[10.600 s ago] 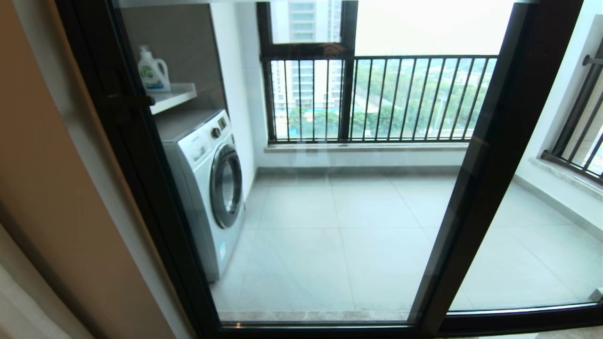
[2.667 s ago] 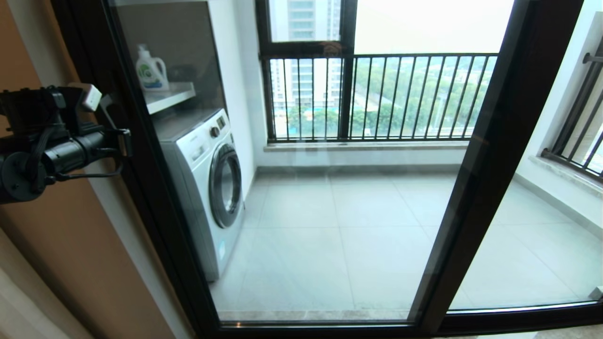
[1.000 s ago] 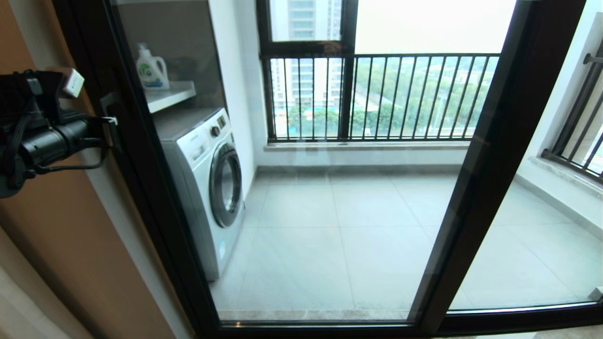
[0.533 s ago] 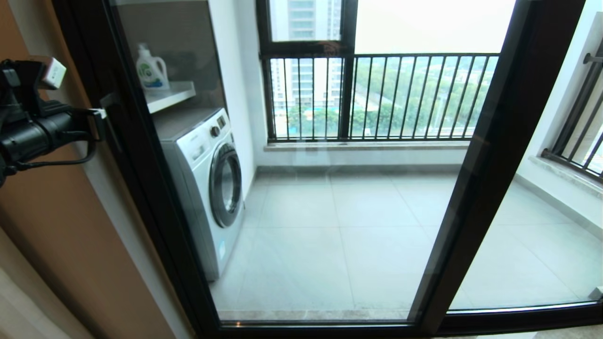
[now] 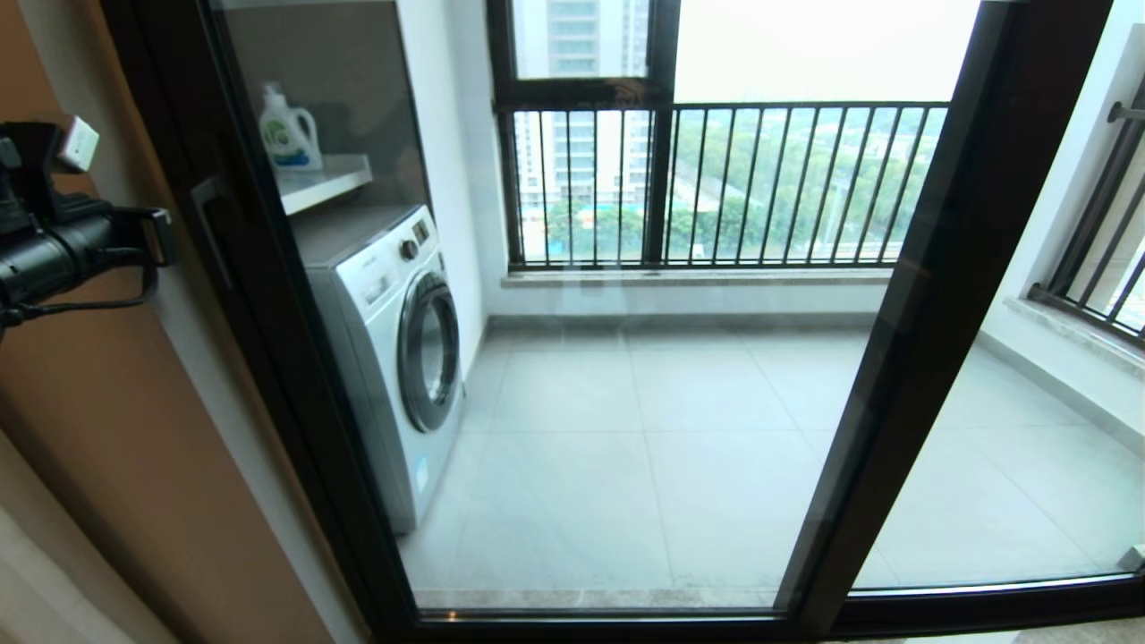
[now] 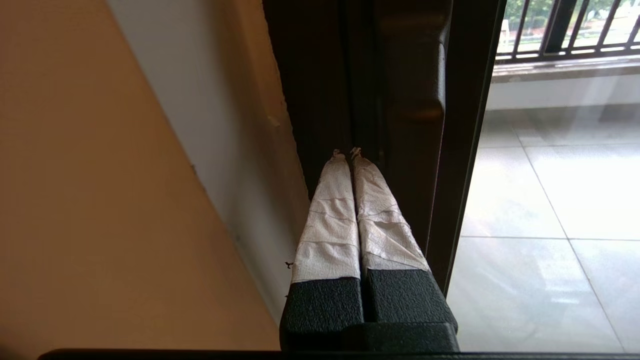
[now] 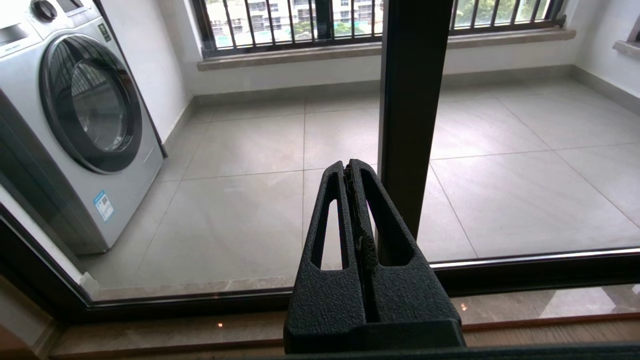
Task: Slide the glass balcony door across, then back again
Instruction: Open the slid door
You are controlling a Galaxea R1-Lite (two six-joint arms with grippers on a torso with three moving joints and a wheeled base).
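**Left arm backing off the latch side, door reads closed**

Change: a second ago the left gripper (image 5: pixel 165 237) sat right at the latch handle (image 5: pixel 207 195) on the left upright. Now it's clear of it, out over the tan wall (image 5: pixel 98 429), near the frame but no contact that I can see. The glass balcony door (image 5: pixel 572 376) sits in the same spot as in the oldest frame, left upright hard against the jamb. My read: either both slides are done and this is the retreat, or the attempt never moved the panel. Can't settle which from position alone.

Left gripper: fingers pressed together, nothing between them. Right gripper (image 7: pixel 350 172): also closed and empty, parked low in front of the glass.

Views:
- Head view gives the whole panel, the washing machine (image 5: pixel 394 358) behind it and the gap between gripper and handle. Right arm isn't in it at all.
- Left wrist view shows the taped fingertips (image 6: pixel 340 172) pointing into the dark channel beside the door's upright, which the head view can't resolve.
- Right wrist view also has the bottom track (image 7: pixel 500 272) and the centre upright (image 7: pixel 410 100) down to the sill
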